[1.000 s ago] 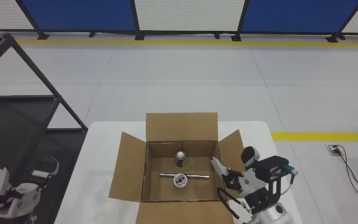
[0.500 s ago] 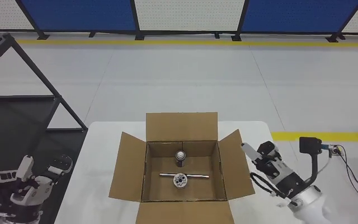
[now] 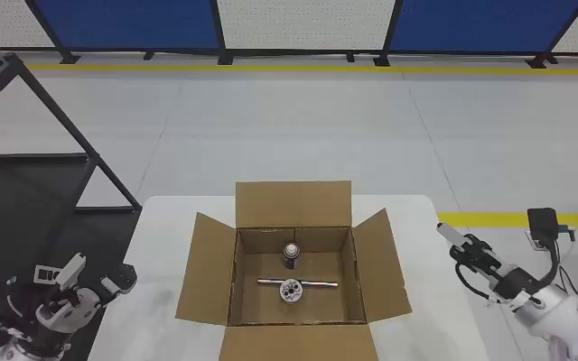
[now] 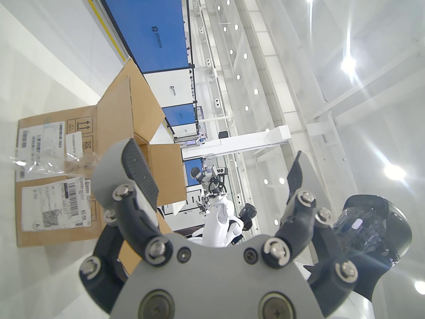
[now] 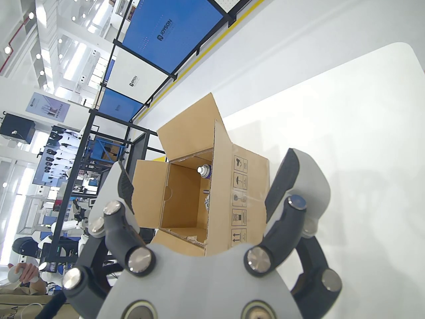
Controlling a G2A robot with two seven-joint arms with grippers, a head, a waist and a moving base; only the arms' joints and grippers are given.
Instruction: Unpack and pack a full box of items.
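White surface (image 3: 158, 271) on a pale grey floor, with a yellow floor line (image 3: 298, 67) and blue panels (image 3: 126, 23) along the far side.

Cardboard box (image 3: 293, 206) at the middle of the surface, upright, all four flaps folded outward. Inside, near the far wall: spray can (image 3: 291, 254), upright. Nearer than the can and apart from it: metal bar (image 3: 316, 283), flat across the box floor. Round part (image 3: 290, 290) touching the bar at about mid-length; kind of part not discernible.

In the left wrist view: outer side of the box (image 4: 56, 180) carrying paper labels, with a strip of clear tape hanging loose. In the right wrist view: box (image 5: 245, 184) with printed handling symbols on its side, spray can (image 5: 203, 170) upright within.

Left pincer (image 3: 90, 275) beyond the left edge of the surface, well apart from the box; in its own view, left pincer (image 4: 215, 164) spread wide, nothing between the fingers.

Right pincer (image 3: 462, 242) near the right edge of the surface, well apart from the box; in its own view, right pincer (image 5: 206, 170) likewise spread wide, holding nothing.

Dark metal frame (image 3: 54, 117) on the floor, far left.
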